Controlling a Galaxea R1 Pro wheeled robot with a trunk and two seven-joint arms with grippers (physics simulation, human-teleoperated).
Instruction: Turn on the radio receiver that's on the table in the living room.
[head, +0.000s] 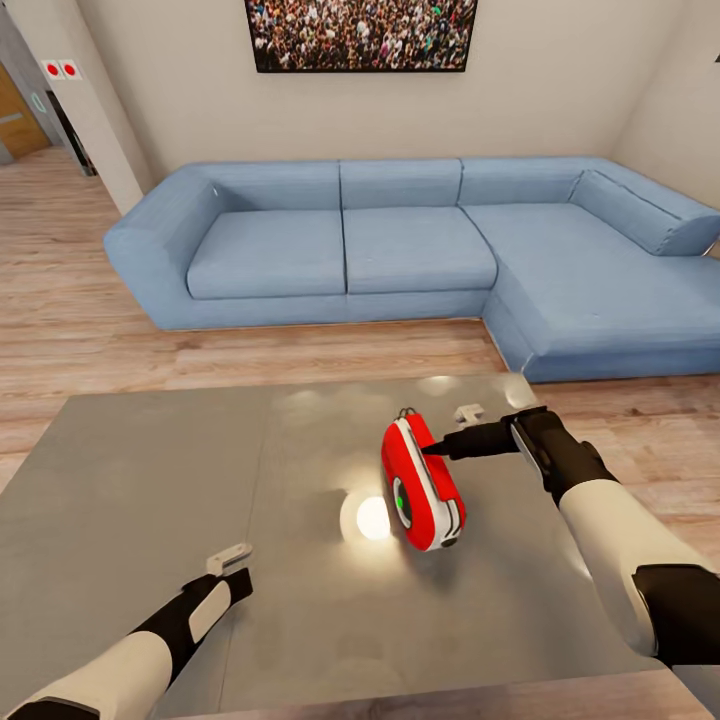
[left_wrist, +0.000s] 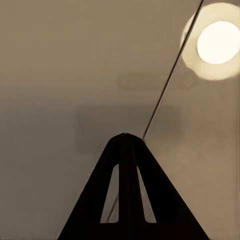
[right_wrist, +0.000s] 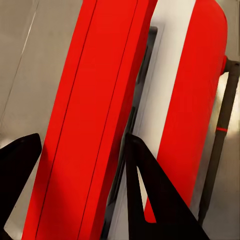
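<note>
From the head view, the radio (head: 423, 484) sits on the grey table (head: 140, 500), a bit to the right of the middle. It is red with white trim, and a round dark dial with a green dot faces 7 o'clock. A thin wire loop pokes out at its far end, toward 12 o'clock. A bright round lamp glare (head: 372, 518) shines on the tabletop just beside the radio, at its 9 o'clock. The right gripper (head: 432, 449) reaches in from 3 o'clock, and its dark tip touches the radio's red side. The left gripper (head: 236, 562) hangs over the table at 7 o'clock, well apart from the radio. Past the table lies pale wood floor (head: 60, 310), then a big blue sofa (head: 400, 245) at 12 o'clock, with a crowd photo (head: 360, 34) on the wall above it. Nothing stands between the radio and either gripper.

In the left wrist view, the left gripper (left_wrist: 125, 136) has its dark fingers pressed together into one point above the bare tabletop. The lamp glare (left_wrist: 216, 42) glows near a thin seam line.

In the right wrist view, the right gripper (right_wrist: 80, 142) is spread wide. The radio's red body (right_wrist: 95, 115) sits between its two dark fingers (right_wrist: 150, 195), very close. A straight dark rod runs along the radio's right edge.
</note>
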